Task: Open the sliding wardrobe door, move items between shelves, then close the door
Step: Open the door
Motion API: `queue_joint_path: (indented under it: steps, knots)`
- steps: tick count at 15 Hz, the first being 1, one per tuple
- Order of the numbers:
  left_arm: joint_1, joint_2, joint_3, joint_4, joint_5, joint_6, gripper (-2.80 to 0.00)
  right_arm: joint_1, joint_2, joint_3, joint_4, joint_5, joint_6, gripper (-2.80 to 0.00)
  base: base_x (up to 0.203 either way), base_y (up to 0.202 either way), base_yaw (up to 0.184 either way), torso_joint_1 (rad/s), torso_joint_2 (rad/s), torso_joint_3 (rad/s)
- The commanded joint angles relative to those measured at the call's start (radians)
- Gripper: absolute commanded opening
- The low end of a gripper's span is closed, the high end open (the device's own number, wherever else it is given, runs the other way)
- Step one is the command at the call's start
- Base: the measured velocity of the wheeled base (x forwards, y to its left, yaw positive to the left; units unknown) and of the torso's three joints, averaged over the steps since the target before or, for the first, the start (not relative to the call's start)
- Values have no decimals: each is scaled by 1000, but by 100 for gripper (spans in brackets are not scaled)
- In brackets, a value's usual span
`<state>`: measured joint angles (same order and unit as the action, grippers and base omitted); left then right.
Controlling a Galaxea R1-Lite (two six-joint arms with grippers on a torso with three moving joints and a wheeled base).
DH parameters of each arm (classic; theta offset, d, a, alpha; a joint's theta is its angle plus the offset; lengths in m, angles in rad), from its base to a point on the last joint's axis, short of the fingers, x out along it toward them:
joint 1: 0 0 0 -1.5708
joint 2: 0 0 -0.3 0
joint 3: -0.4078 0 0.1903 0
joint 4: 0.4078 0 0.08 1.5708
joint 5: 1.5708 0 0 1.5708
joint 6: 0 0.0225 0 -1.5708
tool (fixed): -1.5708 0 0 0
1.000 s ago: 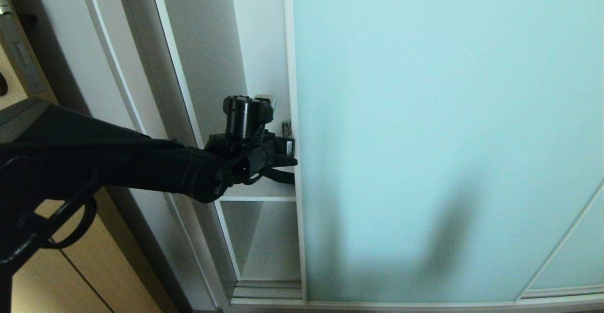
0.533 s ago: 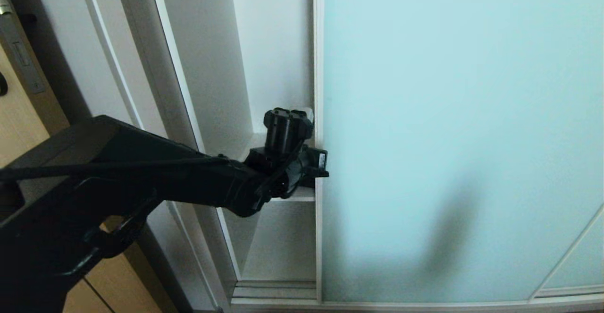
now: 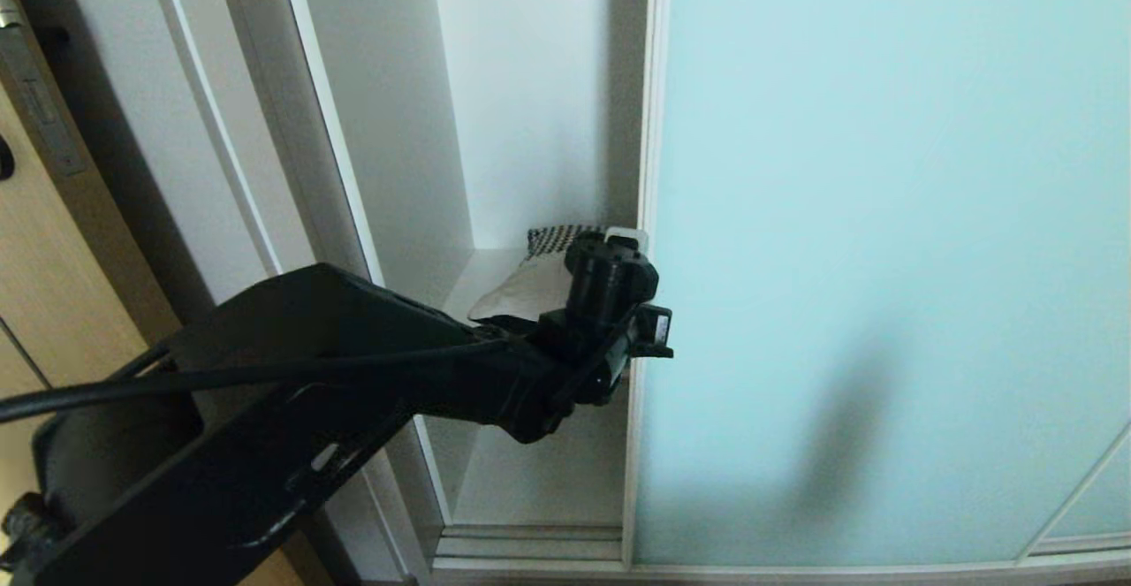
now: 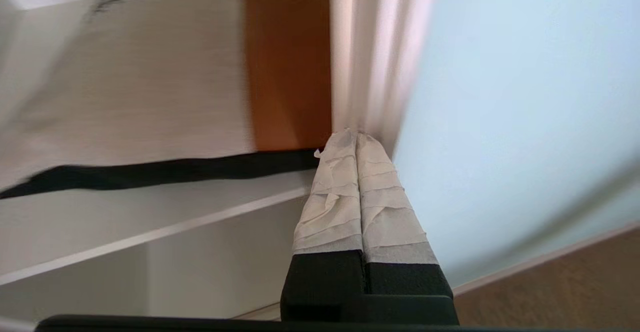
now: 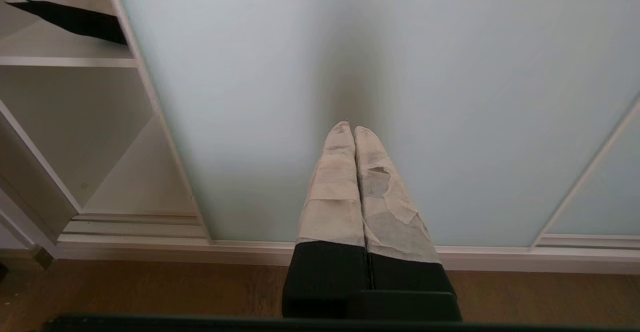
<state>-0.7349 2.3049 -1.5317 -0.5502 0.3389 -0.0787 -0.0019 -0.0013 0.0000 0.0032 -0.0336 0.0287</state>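
Observation:
The sliding wardrobe door (image 3: pixel 884 215) is a frosted aqua glass panel, partly slid to the right. My left gripper (image 3: pixel 626 236) is shut and empty, its taped fingertips (image 4: pixel 345 144) pressed against the door's white frame edge (image 4: pixel 370 71) at shelf height. In the opening, a patchwork cushion (image 3: pixel 530 290) lies on a white shelf (image 3: pixel 468 281). The left wrist view shows the cushion's (image 4: pixel 150 81) cream and rust panels and dark back; the door hides its right part. My right gripper (image 5: pixel 354 129), out of the head view, hangs shut and empty low before the glass (image 5: pixel 350 46).
A tan wooden door (image 3: pixel 35 285) stands at the far left beside the wardrobe's white side wall (image 3: pixel 389 126). The bottom track (image 3: pixel 530 546) runs along the brown wood floor (image 5: pixel 150 287). A second glass panel (image 3: pixel 1096 498) overlaps at the lower right.
The door has slid steadily to the right with my left gripper against its edge. The opening has widened and the cushion has come into view.

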Motion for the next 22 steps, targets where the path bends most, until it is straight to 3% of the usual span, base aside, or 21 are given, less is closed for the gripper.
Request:
queue_joint_path:
  steps: [1, 17, 22]
  knots:
    - [-15, 45, -44, -5, 10, -1, -280, 0, 1, 0, 0, 0, 0, -280, 0, 0, 0, 0, 0, 0]
    - [-236, 234, -326, -4, 35, 21, -280, -1, 1, 0, 0, 0, 0, -280, 0, 0, 0, 0, 0, 0]
    - [-254, 107, -276, -7, 62, 17, -280, -1, 1, 2, 0, 0, 0, -280, 0, 0, 0, 0, 0, 0]
